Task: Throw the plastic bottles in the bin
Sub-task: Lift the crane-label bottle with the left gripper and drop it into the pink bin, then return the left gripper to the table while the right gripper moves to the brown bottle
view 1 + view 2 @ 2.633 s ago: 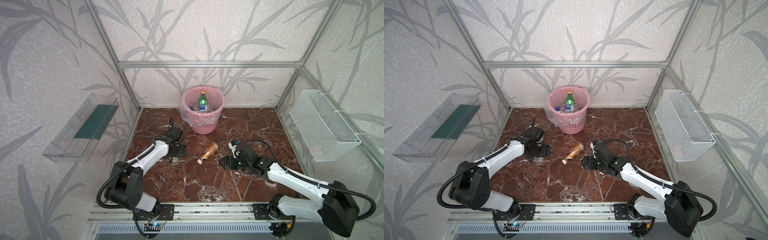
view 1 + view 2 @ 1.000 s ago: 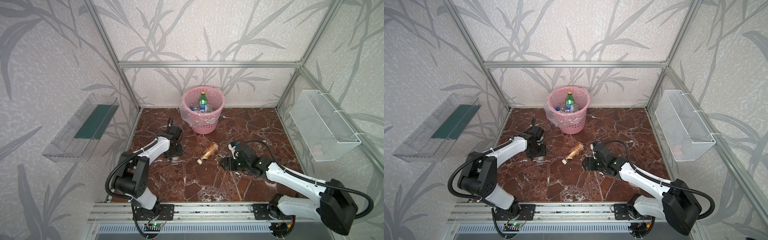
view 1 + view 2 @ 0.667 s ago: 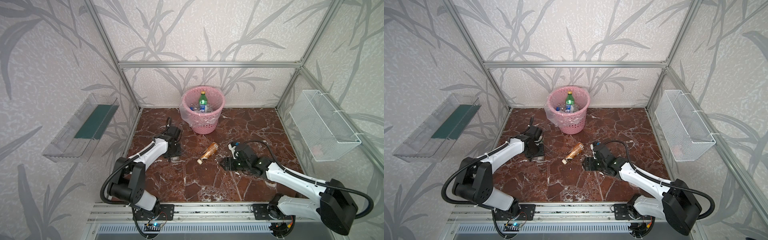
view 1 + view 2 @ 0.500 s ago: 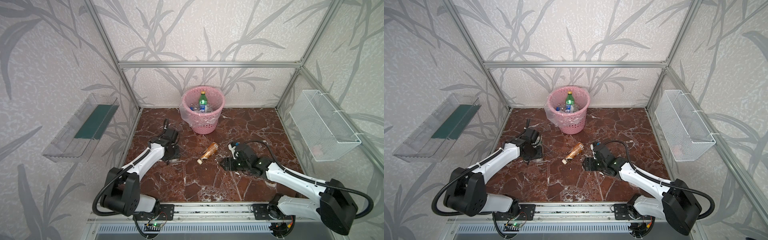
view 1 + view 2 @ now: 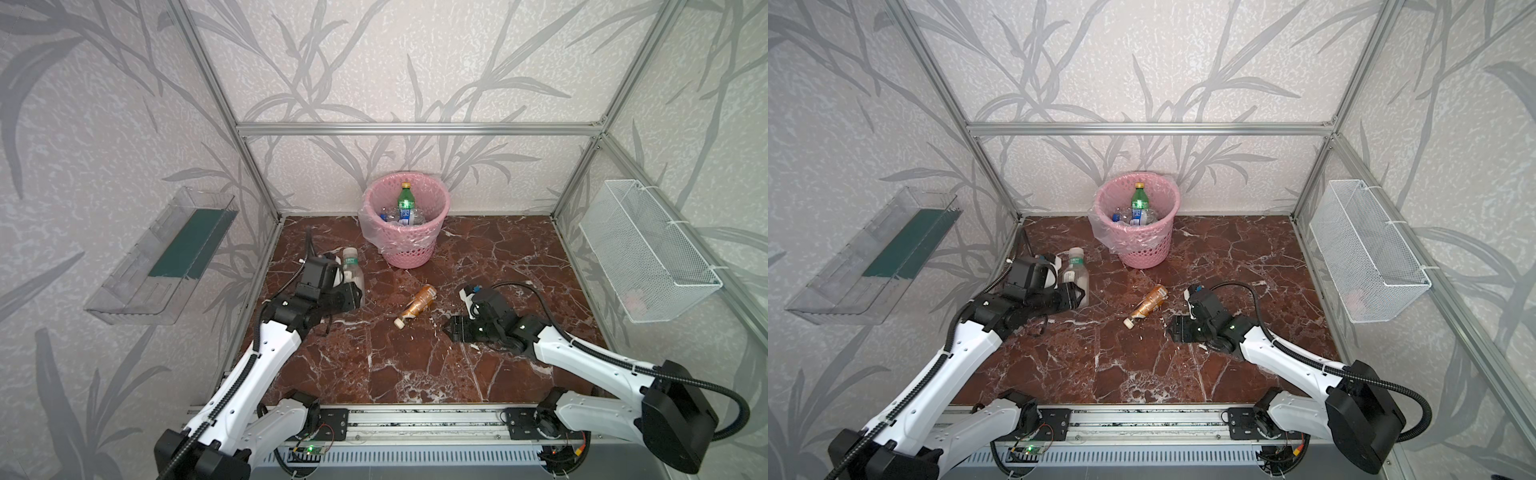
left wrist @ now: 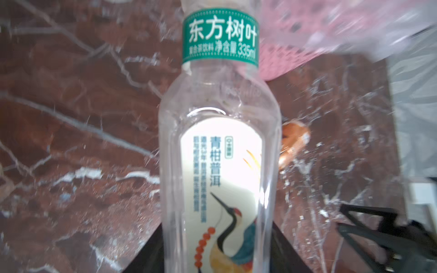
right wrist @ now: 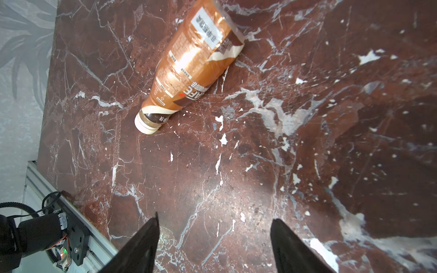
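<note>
My left gripper [image 5: 353, 293] [image 5: 1077, 296] [image 6: 217, 228] is shut on the lower body of a clear plastic bottle [image 5: 352, 270] [image 5: 1076, 274] [image 6: 220, 146] with a white crane label and a green neck band. Its cap end points toward the bin. The pink bin [image 5: 409, 249] [image 5: 1144, 249] [image 6: 295, 47] stands at the back with a green bottle [image 5: 404, 199] and clear ones inside. An orange-brown bottle [image 5: 417, 305] [image 5: 1148, 305] [image 7: 191, 71] lies on the floor mid-scene. My right gripper [image 5: 451, 328] [image 5: 1173, 328] [image 7: 215, 217] is open and empty, a short way from that bottle's white cap.
The floor is red-brown marble [image 5: 415, 365]. A clear wall tray [image 5: 166, 257] hangs on the left wall and a white wire basket [image 5: 648, 253] on the right wall. An aluminium rail [image 5: 415, 419] runs along the front edge.
My left gripper has closed on the white-labelled bottle and swung it up so that it points toward the bin. The right arm has barely moved.
</note>
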Tool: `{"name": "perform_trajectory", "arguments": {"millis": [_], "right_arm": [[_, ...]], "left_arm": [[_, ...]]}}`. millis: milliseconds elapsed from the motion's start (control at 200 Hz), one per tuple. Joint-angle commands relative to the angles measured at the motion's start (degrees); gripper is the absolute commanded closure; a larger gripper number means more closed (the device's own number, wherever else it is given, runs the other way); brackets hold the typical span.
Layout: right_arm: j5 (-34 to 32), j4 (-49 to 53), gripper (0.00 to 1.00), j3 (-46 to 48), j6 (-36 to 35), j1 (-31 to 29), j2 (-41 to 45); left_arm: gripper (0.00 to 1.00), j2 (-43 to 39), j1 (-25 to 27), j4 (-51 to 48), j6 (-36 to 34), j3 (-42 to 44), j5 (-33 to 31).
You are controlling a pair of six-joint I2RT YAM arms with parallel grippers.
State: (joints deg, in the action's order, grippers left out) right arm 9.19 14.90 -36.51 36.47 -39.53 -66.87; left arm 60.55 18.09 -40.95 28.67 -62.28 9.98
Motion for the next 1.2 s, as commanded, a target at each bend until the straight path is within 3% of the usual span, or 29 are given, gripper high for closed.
{"name": "perform_trajectory", "arguments": {"millis": [0,75,165,225,300,405,630,860,1195], "right_arm": [[-1.08,2.81,0.26,-0.66,-1.66,0.84,2.73],[-1.28,4.23,0.26,-1.56,-1.92,1.15,3.75],[-1.97,6.11,0.26,-2.23,-2.27,1.38,5.43],[-2.74,6.89,0.25,-1.88,-2.19,1.72,6.77],[-3.21,6.43,0.25,-0.50,-1.69,2.17,8.14],[-2.09,5.52,0.25,0.41,-1.49,2.50,7.07],[-0.11,2.90,0.25,0.97,-0.89,2.45,3.24],[-0.52,2.05,0.25,-0.49,1.13,1.23,0.19],[-2.86,1.46,0.26,-4.67,6.86,-0.87,-4.59]], "left_arm": [[0.44,8.75,0.28,7.27,-1.73,-20.18,3.86],[0.31,20.56,-0.36,5.44,-1.60,-38.71,7.09],[0.17,34.09,-0.59,-8.69,-1.43,-62.76,6.82],[0.10,37.30,-0.28,-14.50,-1.77,-69.36,7.72],[0.01,30.48,0.46,-9.92,-1.01,-58.92,5.00],[0.00,16.50,-0.18,3.21,1.32,-35.81,1.79],[0.01,0.74,-0.66,1.44,2.81,-12.85,-3.23],[0.03,-6.45,-1.40,1.19,5.05,2.57,-4.20],[0.04,-9.19,-2.18,1.70,6.68,10.22,-5.14]]}}
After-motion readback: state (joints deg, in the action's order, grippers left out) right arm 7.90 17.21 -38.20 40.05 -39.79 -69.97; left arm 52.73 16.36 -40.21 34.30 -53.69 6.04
